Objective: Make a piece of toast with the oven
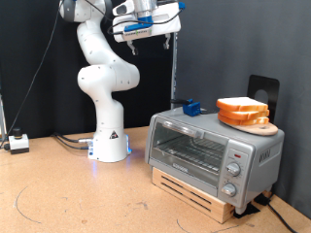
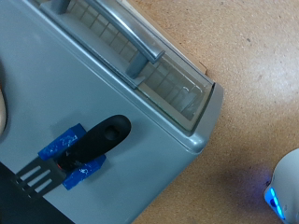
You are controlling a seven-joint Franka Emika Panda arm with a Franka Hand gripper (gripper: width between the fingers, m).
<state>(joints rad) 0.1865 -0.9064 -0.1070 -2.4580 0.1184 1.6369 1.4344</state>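
Note:
The silver oven (image 1: 209, 150) stands at the exterior view's lower right with its glass door shut and its wire rack showing behind the glass. A stack of bread slices (image 1: 243, 110) lies on a wooden plate (image 1: 264, 128) on the oven's top. No single piece of toast shows apart from the stack. My gripper (image 1: 148, 31) hangs high above the oven, near the exterior view's top, with nothing seen between its fingers. The wrist view looks down on the oven's top (image 2: 112, 89) and door handle (image 2: 140, 42); the fingers do not show there.
A black-handled spatula (image 2: 79, 154) resting in a blue holder lies on the oven's top, also in the exterior view (image 1: 191, 107). The arm's white base (image 1: 109, 146) stands to the oven's left. A thin pole (image 1: 173, 73) rises behind the oven. A black curtain hangs behind.

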